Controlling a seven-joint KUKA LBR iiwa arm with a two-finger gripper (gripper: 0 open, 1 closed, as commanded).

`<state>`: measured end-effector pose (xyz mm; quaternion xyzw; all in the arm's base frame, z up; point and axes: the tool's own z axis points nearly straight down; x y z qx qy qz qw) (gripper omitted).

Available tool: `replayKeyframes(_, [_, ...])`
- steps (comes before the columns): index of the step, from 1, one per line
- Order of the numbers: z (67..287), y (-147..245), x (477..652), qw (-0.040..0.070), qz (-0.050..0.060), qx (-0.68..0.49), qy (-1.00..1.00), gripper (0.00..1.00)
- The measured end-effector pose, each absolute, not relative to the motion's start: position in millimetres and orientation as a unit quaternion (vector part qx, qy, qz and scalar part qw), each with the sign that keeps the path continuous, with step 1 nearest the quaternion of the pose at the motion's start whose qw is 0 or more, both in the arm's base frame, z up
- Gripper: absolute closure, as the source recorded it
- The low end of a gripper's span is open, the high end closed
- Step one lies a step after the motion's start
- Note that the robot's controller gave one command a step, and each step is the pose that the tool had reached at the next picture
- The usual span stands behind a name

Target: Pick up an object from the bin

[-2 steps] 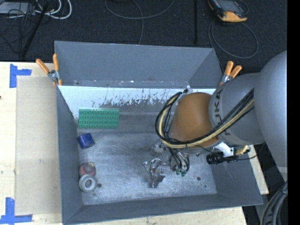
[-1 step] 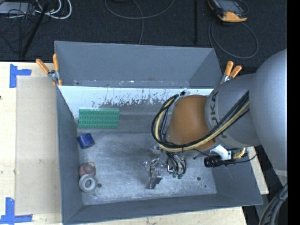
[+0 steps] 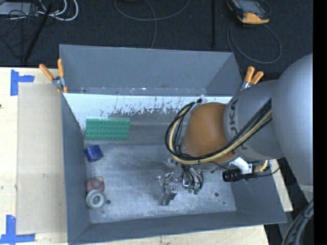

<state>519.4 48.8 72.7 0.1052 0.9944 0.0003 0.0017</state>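
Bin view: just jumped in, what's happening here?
The arm has its claw low over the middle of the bin floor. The loose things lie to the left, apart from it: a green plate by the back wall, a blue block, and a grey ring beside a reddish piece. Nothing looks picked yet.
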Motion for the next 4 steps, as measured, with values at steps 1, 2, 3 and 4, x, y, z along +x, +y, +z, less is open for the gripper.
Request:
replayKeyframes(1, [73, 48, 520.1, 0.001, 0.000, 0.107, 0.994, 0.00])
replayKeyframes(2, [73, 48, 520.6, 0.001, 0.000, 0.110, 0.994, 0.00])
replayKeyframes(3, [75, 48, 521.4, 0.000, 0.001, 0.110, 0.994, 1.00])
replayKeyframes(4, [123, 48, 522.6, 0.002, 0.001, 0.111, 0.994, 1.00])
